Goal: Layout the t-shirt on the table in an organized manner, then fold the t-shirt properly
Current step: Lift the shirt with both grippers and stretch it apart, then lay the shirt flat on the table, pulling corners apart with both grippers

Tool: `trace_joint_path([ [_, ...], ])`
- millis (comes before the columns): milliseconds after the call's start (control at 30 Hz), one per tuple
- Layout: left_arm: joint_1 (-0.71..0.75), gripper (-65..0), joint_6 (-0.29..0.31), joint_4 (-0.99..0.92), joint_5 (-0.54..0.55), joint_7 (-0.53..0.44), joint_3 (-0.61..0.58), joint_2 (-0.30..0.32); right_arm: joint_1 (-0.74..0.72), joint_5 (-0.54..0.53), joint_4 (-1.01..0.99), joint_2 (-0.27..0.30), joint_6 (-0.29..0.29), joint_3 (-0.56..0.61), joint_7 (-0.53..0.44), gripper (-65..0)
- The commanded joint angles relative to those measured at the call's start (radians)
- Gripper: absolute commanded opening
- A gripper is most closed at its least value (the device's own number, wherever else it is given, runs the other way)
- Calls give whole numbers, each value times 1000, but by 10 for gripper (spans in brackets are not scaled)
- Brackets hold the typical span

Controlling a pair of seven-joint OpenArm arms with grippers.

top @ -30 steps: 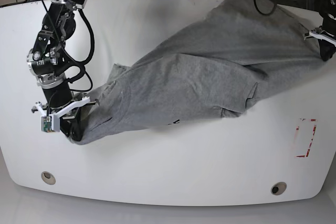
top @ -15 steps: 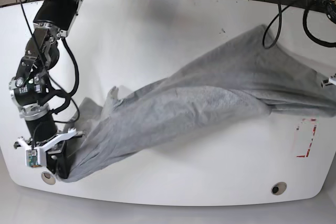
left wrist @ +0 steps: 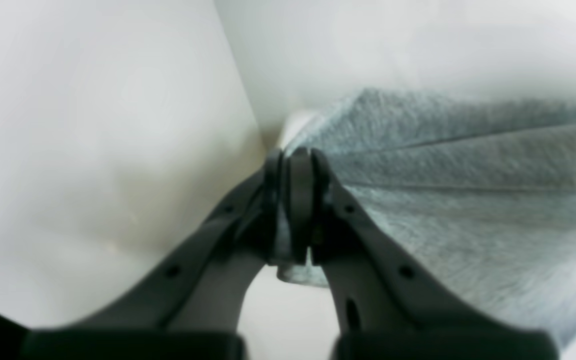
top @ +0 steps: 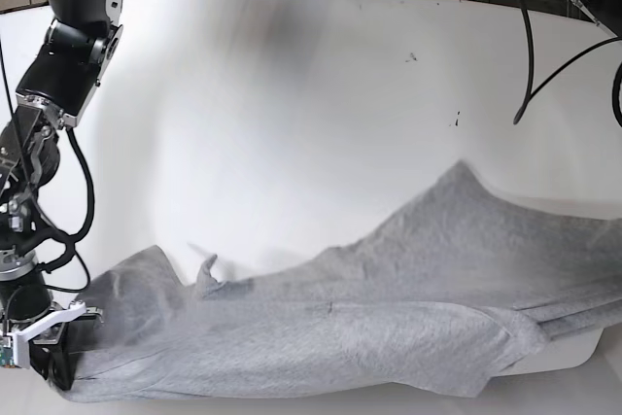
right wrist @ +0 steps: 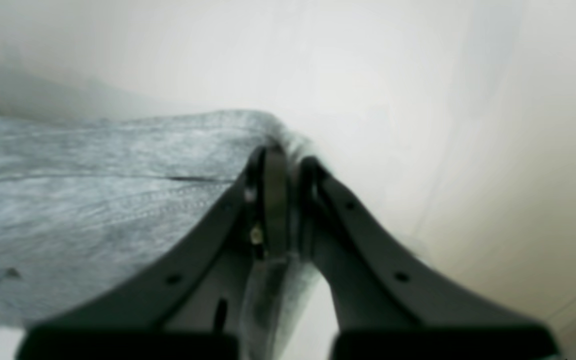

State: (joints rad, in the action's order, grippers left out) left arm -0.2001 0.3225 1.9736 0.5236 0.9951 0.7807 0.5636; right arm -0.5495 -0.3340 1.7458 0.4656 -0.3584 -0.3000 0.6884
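Above the near edge of the white table (top: 292,94) you can see the grey t-shirt (top: 389,308) pulled out long, from the near left corner of the base view all the way to the right side of that view. It is held up in the air and has many soft folds, and one small flap of cloth sticks up near its left end. Your right end effector (top: 60,362) sits at that near left corner of the base view, and it is pinching the end of the t-shirt there. Look at the right wrist view and you see the right end effector (right wrist: 284,160) with its two dark fingers pressed close, and a bit of grey cloth (right wrist: 93,200) caught between them. A stitched hem line runs across the cloth just beside the fingers. Your left end effector is past the right side of the base view, so you cannot see it there. The left wrist view shows the left end effector (left wrist: 295,157) with its fingers pressed tight together on an edge of the t-shirt (left wrist: 468,200), and the cloth fans out away from the tips in long folds. A small bit of cloth pokes out below the tips. Both wrist views are blurry. Black cables (top: 530,36) hang over the far right part of the table.
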Motion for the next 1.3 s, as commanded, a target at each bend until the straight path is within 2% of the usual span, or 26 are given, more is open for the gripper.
trace_joint_path([
  [0,-28,-650,-9,10,-10,-25,7,46,-48,5,-2,28,14,-9,6,-644],
  [233,-14,-650,-9,10,-7,-23,7,40,-7,-43,1,28,-21,-51,38,-644],
  [467,103,-650,-9,10,-6,-28,18,-17,161,-86,7,23,-21,-138,43,-644],
  [667,236,-650,-7,8,-10,-31,49,-103,354,-139,-4,20,-23,-181,43,-647],
  [767,294,-650,2,0,-10,-32,59,-142,454,-172,-22,-3,-26,-209,41,-647],
  [867,347,-650,34,-12,-10,-34,61,-165,532,-176,-34,-34,-58,-244,41,-647],
  [1000,428,-650,62,-12,-12,-84,61,-207,610,-170,-50,-80,-98,-282,41,-647],
  [1267,571,-650,63,-13,-12,-170,53,-227,705,-96,-53,-144,-159,-302,41,-647],
])
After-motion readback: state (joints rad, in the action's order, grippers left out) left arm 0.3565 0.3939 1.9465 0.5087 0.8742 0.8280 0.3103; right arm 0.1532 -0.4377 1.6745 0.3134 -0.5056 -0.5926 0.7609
